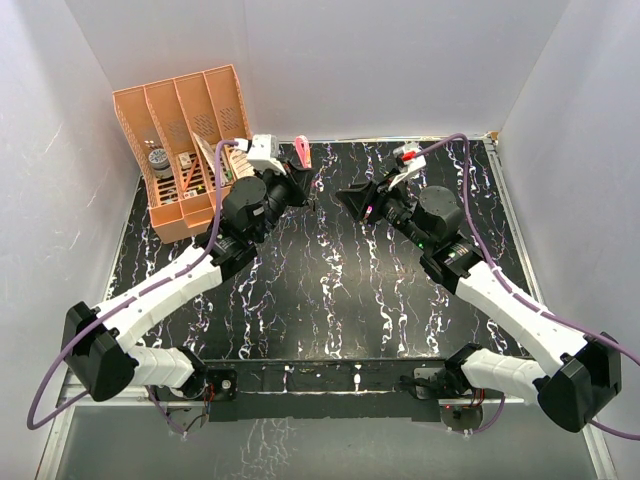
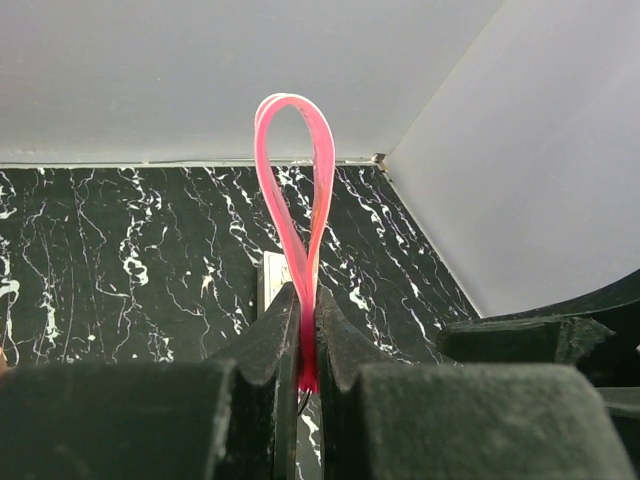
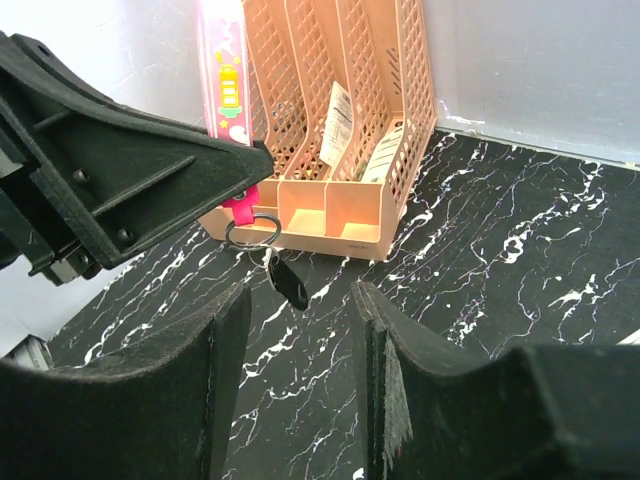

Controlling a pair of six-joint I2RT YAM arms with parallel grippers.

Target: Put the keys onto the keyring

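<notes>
My left gripper [image 1: 303, 186] is shut on the keyring, a magenta-pink strap [image 1: 302, 151], and holds it above the table. In the left wrist view the strap's loop [image 2: 296, 170] stands up from between the closed jaws [image 2: 307, 305]. In the right wrist view the strap [image 3: 224, 70] hangs down to its round ring [image 3: 252, 230]. A small key piece [image 3: 290, 283], dark with a pale silvery edge, dangles from the ring. My right gripper [image 3: 298, 335] is open and empty, just short of the key. It faces the left gripper in the top view [image 1: 347, 200].
An orange mesh file organizer [image 1: 185, 150] with papers stands at the back left and also shows in the right wrist view [image 3: 345, 120]. A small white box [image 2: 271, 282] lies on the black marbled table beyond the left jaws. White walls enclose the table.
</notes>
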